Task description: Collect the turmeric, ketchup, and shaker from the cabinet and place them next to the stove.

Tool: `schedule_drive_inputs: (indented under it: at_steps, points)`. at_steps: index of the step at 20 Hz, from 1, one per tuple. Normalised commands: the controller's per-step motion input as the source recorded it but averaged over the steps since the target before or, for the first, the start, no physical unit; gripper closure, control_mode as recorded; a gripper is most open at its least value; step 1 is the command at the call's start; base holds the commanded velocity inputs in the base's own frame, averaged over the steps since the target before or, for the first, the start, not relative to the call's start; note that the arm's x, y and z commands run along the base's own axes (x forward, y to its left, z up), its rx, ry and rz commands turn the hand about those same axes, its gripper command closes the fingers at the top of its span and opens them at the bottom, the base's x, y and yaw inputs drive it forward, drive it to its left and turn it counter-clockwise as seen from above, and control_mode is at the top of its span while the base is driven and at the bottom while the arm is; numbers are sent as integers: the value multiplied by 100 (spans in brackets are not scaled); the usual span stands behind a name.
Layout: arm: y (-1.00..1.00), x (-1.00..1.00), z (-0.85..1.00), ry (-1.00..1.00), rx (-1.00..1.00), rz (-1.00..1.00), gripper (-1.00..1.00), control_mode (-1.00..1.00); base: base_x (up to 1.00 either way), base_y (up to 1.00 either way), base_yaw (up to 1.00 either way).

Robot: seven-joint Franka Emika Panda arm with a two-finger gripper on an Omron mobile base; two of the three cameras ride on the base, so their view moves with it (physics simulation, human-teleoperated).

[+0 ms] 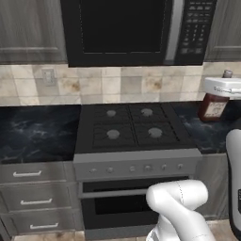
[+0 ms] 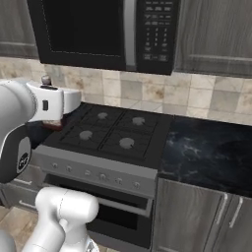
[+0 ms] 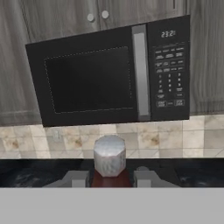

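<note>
The ketchup, a dark red-brown bottle with a pale label and a grey cap, hangs in the air in front of the stove. My gripper is shut on its neck, with the white hand just under the cap. In the left base view the bottle shows against the counter right of the stove. In the right base view the ketchup shows against the left edge of the stove. The turmeric and the shaker are out of view. I cannot tell which wall cabinet is the task's cabinet.
A black microwave hangs above the stove, between shut grey woodgrain wall cabinets. Dark marble counter runs on both sides, left and right. Drawer fronts sit below the left counter.
</note>
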Motion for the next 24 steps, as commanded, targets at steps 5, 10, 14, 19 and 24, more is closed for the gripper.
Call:
schedule_drive_inputs:
  at_steps: [5, 10, 14, 19, 24]
  points:
    - [0, 0, 0, 0, 0, 0, 100, 100, 34, -52, -2]
    - [0, 0, 0, 0, 0, 0, 100, 100, 44, -40, -7]
    - [0, 0, 0, 0, 0, 0, 100, 100, 38, -38, -6]
    - [0, 0, 0, 0, 0, 0, 100, 100, 35, -38, -4]
    - [0, 0, 0, 0, 0, 0, 100, 100, 16, -32, -1]
